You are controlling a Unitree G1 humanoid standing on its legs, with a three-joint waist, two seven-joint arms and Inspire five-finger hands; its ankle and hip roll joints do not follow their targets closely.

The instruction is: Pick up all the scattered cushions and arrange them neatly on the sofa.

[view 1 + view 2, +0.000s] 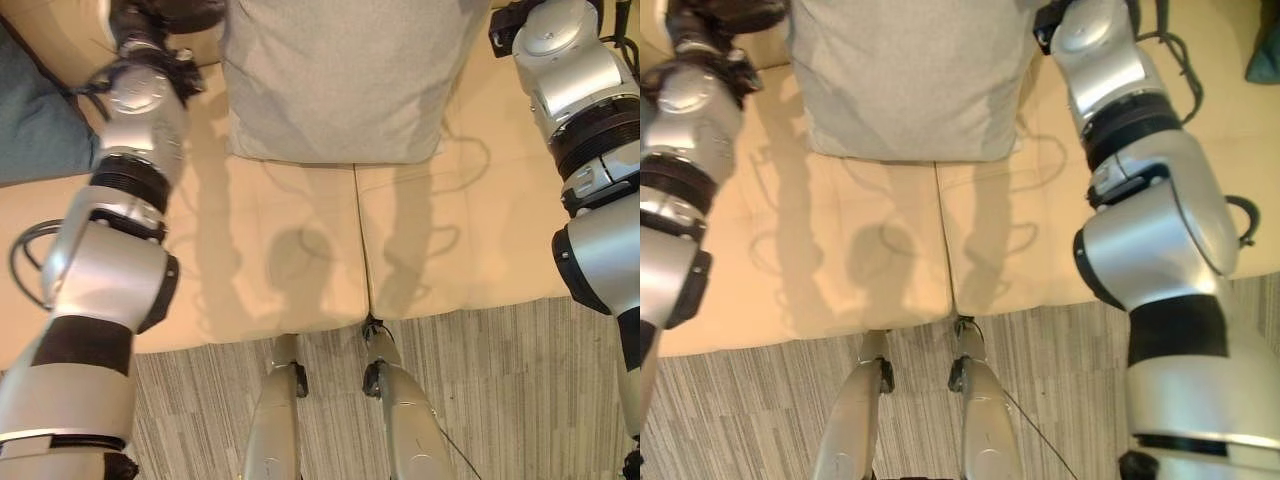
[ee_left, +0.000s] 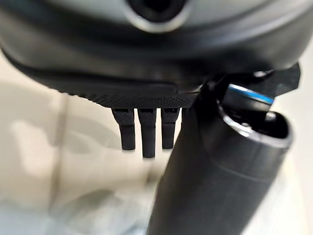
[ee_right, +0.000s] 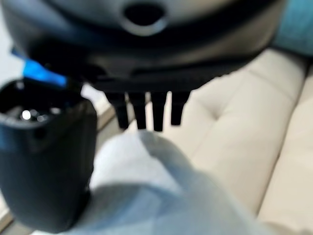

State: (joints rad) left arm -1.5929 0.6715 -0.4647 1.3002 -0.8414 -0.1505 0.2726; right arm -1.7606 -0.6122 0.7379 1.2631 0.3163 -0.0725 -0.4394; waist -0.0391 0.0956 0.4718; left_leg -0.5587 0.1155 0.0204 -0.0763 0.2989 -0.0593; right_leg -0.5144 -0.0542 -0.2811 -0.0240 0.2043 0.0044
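Nearest, a grey striped carpet is seen giving way to a cream sofa with smooth, leather-like seat cushions split by a centre seam. Further back, a large square grey cushion of coarse woven fabric stands upright on the seat between both arms, the right hand with thumb and straight fingers opening beside its edge, while the left hand is seen with fingers straight and whether cloth is touched cannot be told. The placing step is judged to be done, and the arms must next withdraw from the cushion, set down beside a teal cushion at the left.
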